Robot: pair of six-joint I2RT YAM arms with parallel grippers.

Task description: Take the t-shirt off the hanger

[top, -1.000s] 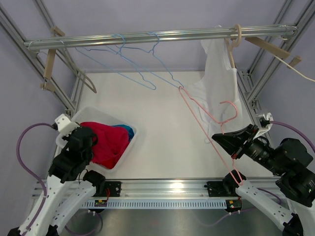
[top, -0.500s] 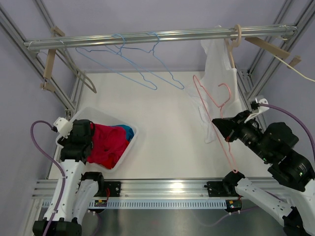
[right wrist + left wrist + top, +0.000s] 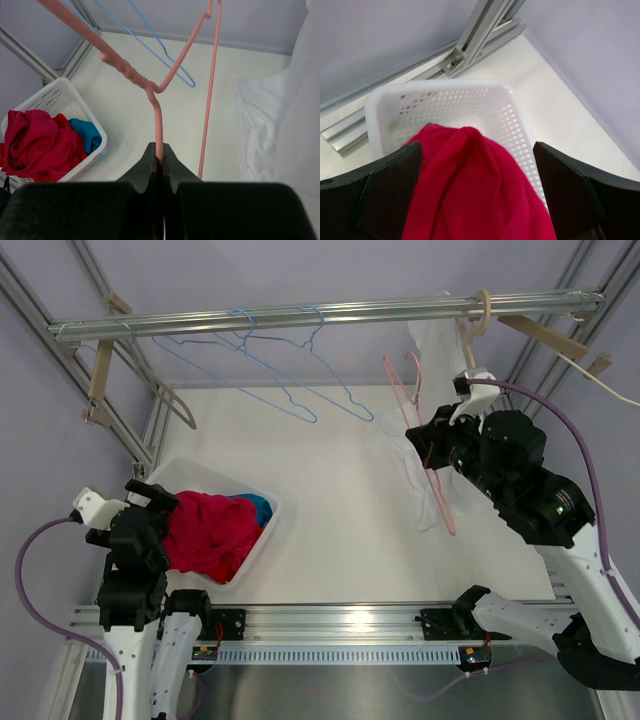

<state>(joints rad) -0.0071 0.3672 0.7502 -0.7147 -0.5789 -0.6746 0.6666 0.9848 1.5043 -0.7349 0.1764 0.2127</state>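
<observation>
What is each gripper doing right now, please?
Left gripper: open, above the red t-shirt in the basket.
Right gripper: shut on the pink hanger.

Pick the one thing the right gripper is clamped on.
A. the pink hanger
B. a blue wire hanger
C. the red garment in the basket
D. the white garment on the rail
A: in the right wrist view, the right gripper has its jaws pinched shut on the thin wire of the pink hanger, with the white garment off to one side.
</observation>
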